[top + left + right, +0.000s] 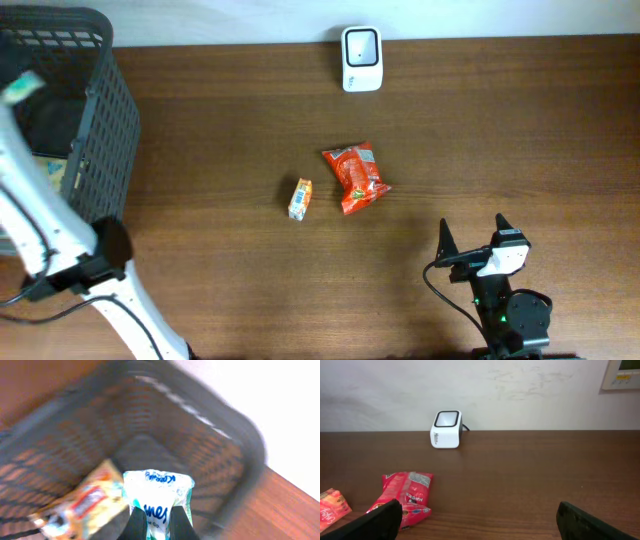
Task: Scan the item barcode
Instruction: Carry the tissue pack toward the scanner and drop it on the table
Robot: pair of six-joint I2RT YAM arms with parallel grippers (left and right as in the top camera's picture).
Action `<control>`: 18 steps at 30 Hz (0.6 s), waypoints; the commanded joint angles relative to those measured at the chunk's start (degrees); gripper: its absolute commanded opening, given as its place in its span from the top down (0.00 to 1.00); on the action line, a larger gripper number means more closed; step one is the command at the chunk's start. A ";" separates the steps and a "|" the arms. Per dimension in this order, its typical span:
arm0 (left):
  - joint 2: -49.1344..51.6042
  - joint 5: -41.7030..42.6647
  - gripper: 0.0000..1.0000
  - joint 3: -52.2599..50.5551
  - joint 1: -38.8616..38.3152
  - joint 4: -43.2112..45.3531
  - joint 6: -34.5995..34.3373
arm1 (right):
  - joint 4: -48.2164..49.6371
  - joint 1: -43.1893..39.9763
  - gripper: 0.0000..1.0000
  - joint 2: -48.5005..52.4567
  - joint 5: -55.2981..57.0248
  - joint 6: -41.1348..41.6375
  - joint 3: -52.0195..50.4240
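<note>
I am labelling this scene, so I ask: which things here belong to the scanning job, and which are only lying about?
Belong to the job:
white box-shaped barcode scanner
white-and-blue soft pack, clamped in the left gripper
dark mesh basket

Lying about:
red crinkled snack bag
small orange carton
yellow packet in the basket
open right gripper

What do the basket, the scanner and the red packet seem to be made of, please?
Basket: probably dark matte plastic, given its moulded grid walls. Scanner: smooth white hard plastic, it seems, with a dark glossy window. Red packet: likely thin plastic film, since it looks crinkled and shiny.
</note>
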 commanded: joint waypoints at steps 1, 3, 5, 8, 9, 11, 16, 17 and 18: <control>-0.37 -4.92 1.00 0.04 -8.87 0.24 -0.94 | -0.26 -0.37 0.01 -0.26 0.68 0.20 -0.35; -0.37 -7.17 1.00 -0.02 -12.11 0.35 -0.94 | -0.26 -0.37 0.02 -0.26 0.68 0.20 -0.35; -0.35 -7.96 1.00 -0.02 -14.97 0.15 -0.92 | -0.26 -0.37 0.02 -0.26 0.68 0.20 -0.35; 0.22 -7.96 1.00 -0.74 -18.51 -0.98 -0.92 | -0.26 -0.37 0.02 -0.26 0.68 0.20 -0.35; 0.76 -7.96 1.00 -1.16 -19.78 -1.75 -0.94 | -0.26 -0.37 0.02 -0.26 0.68 0.20 -0.35; 2.80 -9.07 1.00 -2.34 -22.12 -2.99 -0.96 | -0.26 -0.37 0.02 -0.26 0.68 0.20 -0.35; 8.41 -14.56 1.00 -8.33 -27.36 -3.21 -2.64 | -0.26 -0.37 0.02 -0.26 0.68 0.20 -0.35; 10.10 -15.98 1.00 -10.32 -28.39 -3.10 -2.73 | -0.26 -0.37 0.02 -0.26 0.68 0.20 -0.35; 10.84 -16.35 1.00 -11.08 -28.79 -3.02 -2.73 | -0.26 -0.37 0.02 -0.26 0.68 0.20 -0.35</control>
